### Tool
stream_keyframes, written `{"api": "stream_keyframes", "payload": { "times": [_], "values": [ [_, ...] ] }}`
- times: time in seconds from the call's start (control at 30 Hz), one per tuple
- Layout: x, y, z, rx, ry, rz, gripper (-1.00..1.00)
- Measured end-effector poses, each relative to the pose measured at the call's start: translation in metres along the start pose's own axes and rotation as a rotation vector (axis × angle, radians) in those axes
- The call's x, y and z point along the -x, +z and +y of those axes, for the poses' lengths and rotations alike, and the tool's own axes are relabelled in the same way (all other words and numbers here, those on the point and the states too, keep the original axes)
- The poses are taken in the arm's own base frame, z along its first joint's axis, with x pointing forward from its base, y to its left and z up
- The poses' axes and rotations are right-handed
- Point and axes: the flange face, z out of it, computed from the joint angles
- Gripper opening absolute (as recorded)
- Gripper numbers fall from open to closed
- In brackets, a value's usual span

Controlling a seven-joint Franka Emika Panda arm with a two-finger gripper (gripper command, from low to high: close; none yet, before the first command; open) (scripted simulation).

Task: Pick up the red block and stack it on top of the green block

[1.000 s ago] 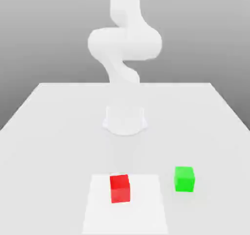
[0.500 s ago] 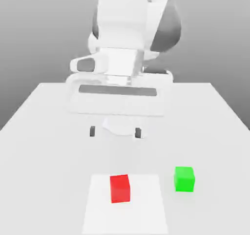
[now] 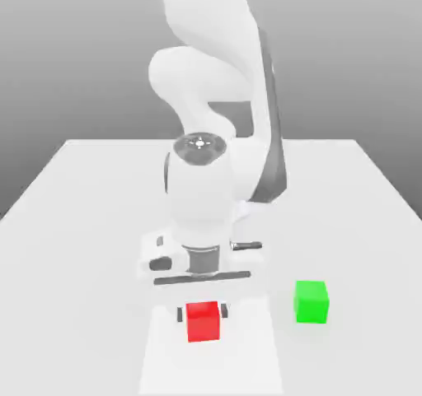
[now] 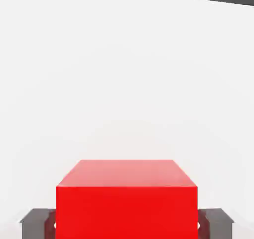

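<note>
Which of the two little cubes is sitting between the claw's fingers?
The red block. The claw has a dark finger at each of its sides, while the green block sits apart toward the exterior view's right, with nothing around it.

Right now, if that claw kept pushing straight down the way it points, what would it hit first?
The gripper already brackets the red block, so it would likely just press into the white table underneath.

Matt, smooth red block (image 4: 126, 203); table (image 3: 82, 221) seemingly matt too.
</note>
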Motion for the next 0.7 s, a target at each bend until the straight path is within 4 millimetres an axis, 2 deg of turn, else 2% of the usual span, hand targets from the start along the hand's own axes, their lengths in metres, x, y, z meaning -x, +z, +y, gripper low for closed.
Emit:
{"api": "stream_keyframes", "payload": {
  "times": [0.1, 0.3, 0.33, 0.4, 0.5, 0.7],
  "values": [
    [0.000, 0.002, 0.000, 0.000, 0.000, 0.000, -1.00],
    [0.000, -0.050, 0.000, 0.000, 0.001, 0.000, -1.00],
    [0.006, -0.057, -0.007, -0.002, -0.012, 0.000, -1.00],
    [0.023, -0.068, -0.026, -0.006, -0.038, -0.001, -1.00],
    [0.064, -0.080, -0.064, -0.010, -0.111, -0.002, -1.00],
    [0.142, -0.096, -0.108, -0.003, -0.197, -0.001, -1.00]
  ]
}}
